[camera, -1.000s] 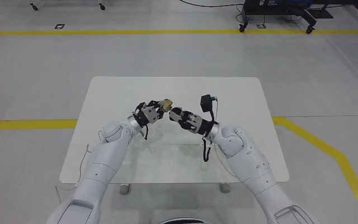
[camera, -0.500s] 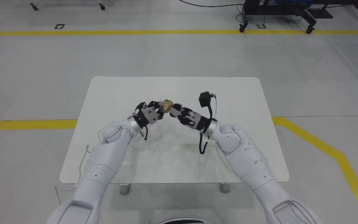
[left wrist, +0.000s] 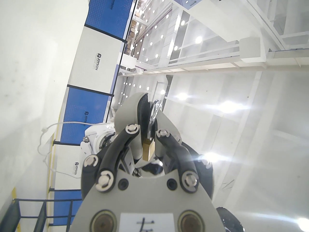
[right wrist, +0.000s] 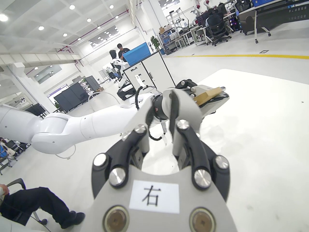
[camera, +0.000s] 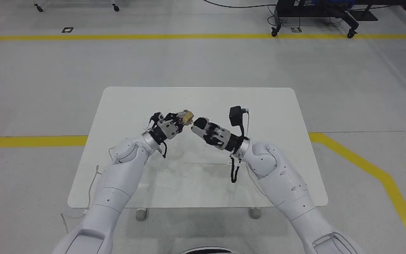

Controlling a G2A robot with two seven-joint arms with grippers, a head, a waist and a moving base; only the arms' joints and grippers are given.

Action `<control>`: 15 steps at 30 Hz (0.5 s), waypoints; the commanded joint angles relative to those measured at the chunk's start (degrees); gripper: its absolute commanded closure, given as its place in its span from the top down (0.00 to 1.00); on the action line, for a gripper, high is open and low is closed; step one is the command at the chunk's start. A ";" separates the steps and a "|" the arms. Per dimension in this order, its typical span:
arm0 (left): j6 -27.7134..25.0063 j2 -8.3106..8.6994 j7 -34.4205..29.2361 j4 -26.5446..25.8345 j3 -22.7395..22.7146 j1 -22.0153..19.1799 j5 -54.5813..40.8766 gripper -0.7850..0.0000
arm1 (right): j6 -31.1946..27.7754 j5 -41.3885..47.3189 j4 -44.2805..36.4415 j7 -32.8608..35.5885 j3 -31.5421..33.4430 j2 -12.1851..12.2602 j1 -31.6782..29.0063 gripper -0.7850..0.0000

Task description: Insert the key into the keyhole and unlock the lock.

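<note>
**Padlock** [camera: 186, 117]: brass body with a silver shackle. It is held off the table [camera: 266, 108] over its middle, a little toward the far edge. In the left wrist view the brass body sits deep between the fingers, with the shackle toward the fingertips. No writing can be read on it.

**Left gripper** [camera: 179, 120]: fingers clenched on the padlock, one on each side. The padlock's free end points toward the right gripper. A white label with one black character sits on the gripper base [left wrist: 146, 222].

**Right gripper** [camera: 198, 122]: over the table's middle, level with the padlock and just beside its free end. The top view shows a narrow gap between them. The fingers [right wrist: 186, 108] are slightly open.

**Key**: too small to make out. Whether it lies between the right fingers cannot be told.

**Right gripper label** [right wrist: 154, 196]: white, with one black character, on the gripper base.

**Table**: white, with rounded corners.

**Surroundings**: yellow floor lines [camera: 190, 36] run beyond the far edge and past both side edges. Blue wall panels [left wrist: 113, 8] carry small dark print.
</note>
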 commanded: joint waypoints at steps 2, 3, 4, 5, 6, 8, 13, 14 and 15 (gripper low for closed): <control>-1.27 0.09 0.16 -0.19 -0.08 0.08 1.09 0.00 | 0.04 0.14 0.17 0.03 -0.03 -0.02 0.08 1.00; -1.27 0.09 0.16 -0.19 -0.08 0.08 1.09 0.00 | 0.04 0.14 0.17 0.03 -0.03 -0.02 0.08 1.00; -1.27 0.09 0.16 -0.19 -0.08 0.08 1.09 0.00 | 0.04 0.14 0.17 0.03 -0.03 -0.02 0.08 1.00; -1.27 0.09 0.16 -0.19 -0.08 0.08 1.09 0.00 | 0.04 0.14 0.17 0.03 -0.03 -0.02 0.08 1.00; -1.27 0.09 0.16 -0.19 -0.08 0.08 1.09 0.00 | 0.04 0.14 0.17 0.03 -0.03 -0.02 0.08 1.00; -1.27 0.09 0.16 -0.19 -0.08 0.08 1.09 0.00 | 0.04 0.14 0.17 0.03 -0.03 -0.02 0.08 1.00; -5.89 0.73 9.92 -4.03 0.04 1.76 12.09 0.00 | 8.62 -11.76 -3.04 -1.07 -0.22 0.22 -0.37 1.00; -7.19 1.04 13.63 -5.23 -0.25 2.22 16.54 0.00 | 10.05 -15.39 -3.90 -1.20 -0.45 0.34 -0.58 1.00; -7.46 1.26 16.45 -6.78 -0.12 2.95 20.31 0.00 | 11.25 -18.77 -4.67 -1.16 -0.79 0.45 -0.87 1.00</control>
